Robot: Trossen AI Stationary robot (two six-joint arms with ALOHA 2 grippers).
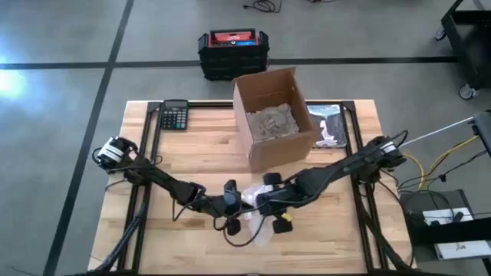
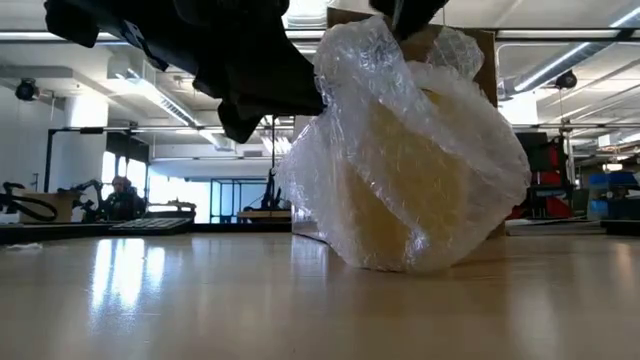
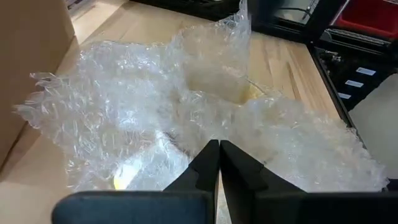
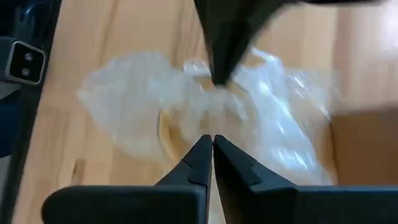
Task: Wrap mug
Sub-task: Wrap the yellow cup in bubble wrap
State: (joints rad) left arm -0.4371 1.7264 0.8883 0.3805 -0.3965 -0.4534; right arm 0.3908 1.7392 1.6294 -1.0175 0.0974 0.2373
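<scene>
Mug (image 2: 420, 185), yellow, bundled in clear bubble wrap (image 1: 255, 201), standing on the wooden surface (image 1: 192, 146) toward its near edge, about midway across. Wrap is loose and puffy, gathered to a crumpled peak on top, with a spare flap trailing onto the surface; the yellow body shows only dimly through the film, no handle discernible.

Left pincer (image 3: 219, 147), just left of the bundle: fingers pressed together, tips at the edge of the wrap; whether a fold is pinched between them cannot be told.

Right pincer (image 4: 212, 140), above the bundle from the right: fingers likewise drawn together, nothing clearly held.

Step in hand, by judgement: tucking the loose wrap around the mug. Best done by pinning the gathered peak with one pincer while the other draws the trailing flap over, keeping the mug upright and not dragging it.

Cardboard box (image 1: 272, 115), open, behind the bundle toward the far side. Calculator (image 1: 174, 116), far left corner.
</scene>
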